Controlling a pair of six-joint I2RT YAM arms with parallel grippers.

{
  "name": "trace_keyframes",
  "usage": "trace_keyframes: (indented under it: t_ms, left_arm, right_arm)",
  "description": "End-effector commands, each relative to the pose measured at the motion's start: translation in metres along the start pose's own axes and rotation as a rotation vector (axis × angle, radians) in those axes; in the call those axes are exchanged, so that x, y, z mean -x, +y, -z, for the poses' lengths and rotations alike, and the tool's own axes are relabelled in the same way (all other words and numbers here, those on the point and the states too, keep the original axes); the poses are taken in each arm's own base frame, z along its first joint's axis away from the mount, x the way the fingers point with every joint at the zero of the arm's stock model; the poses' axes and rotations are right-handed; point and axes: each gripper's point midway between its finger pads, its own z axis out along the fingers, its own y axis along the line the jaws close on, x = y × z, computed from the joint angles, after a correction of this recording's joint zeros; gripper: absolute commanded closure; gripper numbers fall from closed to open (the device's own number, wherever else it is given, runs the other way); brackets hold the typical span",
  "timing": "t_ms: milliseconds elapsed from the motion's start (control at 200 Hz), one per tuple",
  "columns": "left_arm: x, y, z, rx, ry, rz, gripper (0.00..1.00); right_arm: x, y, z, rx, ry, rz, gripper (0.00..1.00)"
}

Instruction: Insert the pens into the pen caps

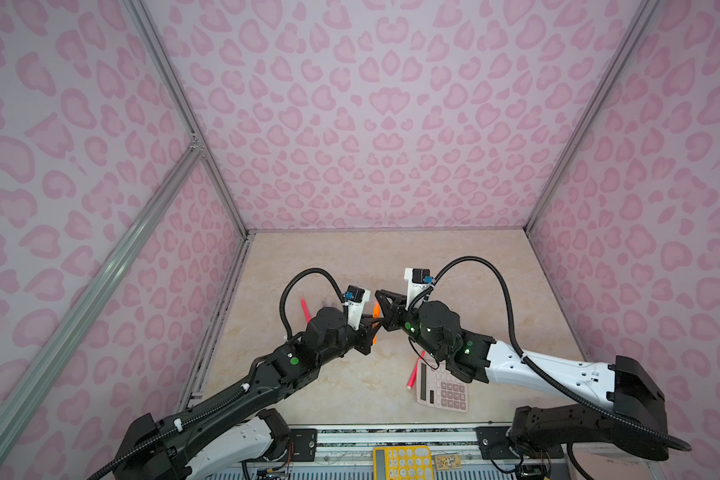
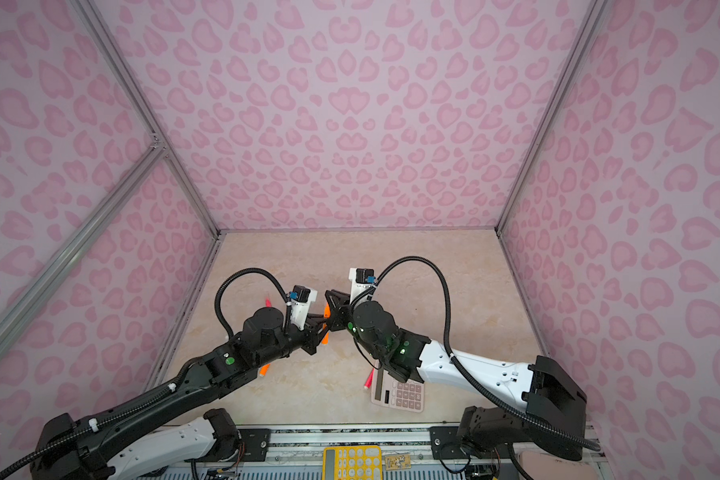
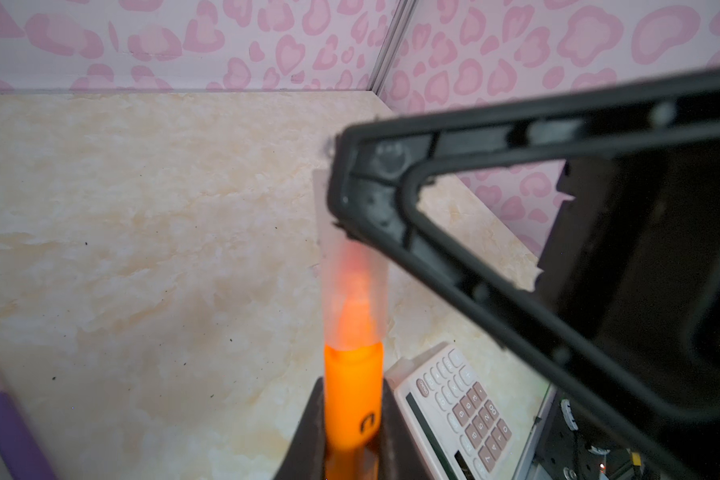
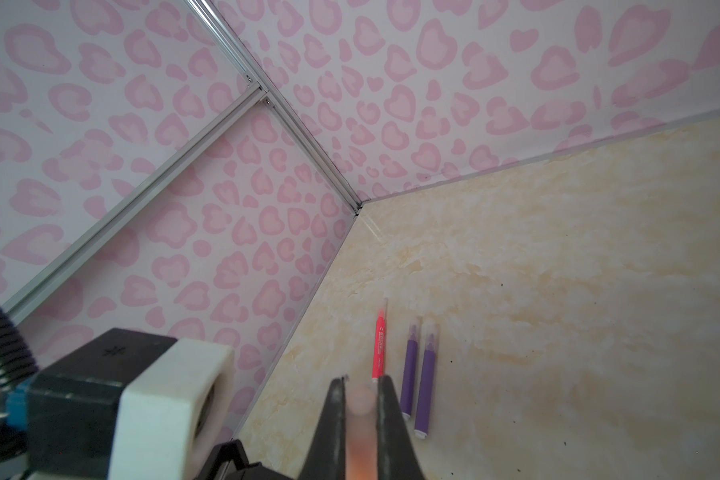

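In both top views the 2 arms meet over the middle of the beige table point(image 1: 495, 282). The left gripper point(image 1: 371, 327) is clamped on an orange pen point(image 1: 376, 311), which is raised off the surface and runs from near to far. The right gripper point(image 1: 378, 296) reaches in from the right to the pen's far end; what it pinches is too small to tell here. A pink-red pen point(image 1: 304, 308) lies far left of the grippers, partly behind the left arm. Another pink-red pen point(image 1: 412, 373) lies near right, along the left edge of a pink calculator point(image 1: 445, 392). In a top view a second orange pen point(image 2: 264, 370) pokes out from under the left arm. A yellow calculator point(image 1: 402, 461) sits at the near rail.

In the left wrist view, the left gripper's jaws are closed tight on the orange barrel. A clear cap point(image 3: 352, 266) covers the pen's tapered tip, its rim at the barrel's shoulder. The right gripper's fingertips point(image 3: 362, 208) hold the cap's other end. A blurred purple pen point(image 3: 9, 432) lies on the table.

In the right wrist view, the right gripper's jaws are nearly closed, pinching the clear cap, with orange showing through it. Beyond, far left on the table, the pink-red pen and 2 purple pens point(image 4: 409, 370) point(image 4: 427, 382) lie parallel and apart, each with its tip capped.
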Motion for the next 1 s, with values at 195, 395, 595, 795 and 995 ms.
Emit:
trace_keyframes:
  t_ms: [195,395,595,795,995]
  left_arm:
    - [0.021,-0.007,0.006,-0.024,-0.083,-0.013,0.97]
    - [0.022,-0.01,0.007,-0.037,-0.085,-0.018,0.97]
    - [0.02,-0.01,0.006,-0.039,-0.078,-0.019,0.97]
    - [0.02,-0.009,0.005,-0.037,-0.077,-0.019,0.97]
    - [0.02,-0.009,0.005,-0.037,-0.075,-0.019,0.97]
  right_arm:
    - [-0.018,0.006,0.001,0.074,0.046,0.012,1.0]
    - [-0.017,0.008,0.001,0.09,0.032,0.015,0.85]
    - [-0.007,0.006,0.0,0.079,0.003,0.018,0.61]
    - [0.005,0.008,-0.002,0.066,-0.009,0.03,0.49]
    - [0.015,0.004,-0.008,0.056,-0.004,0.008,0.51]
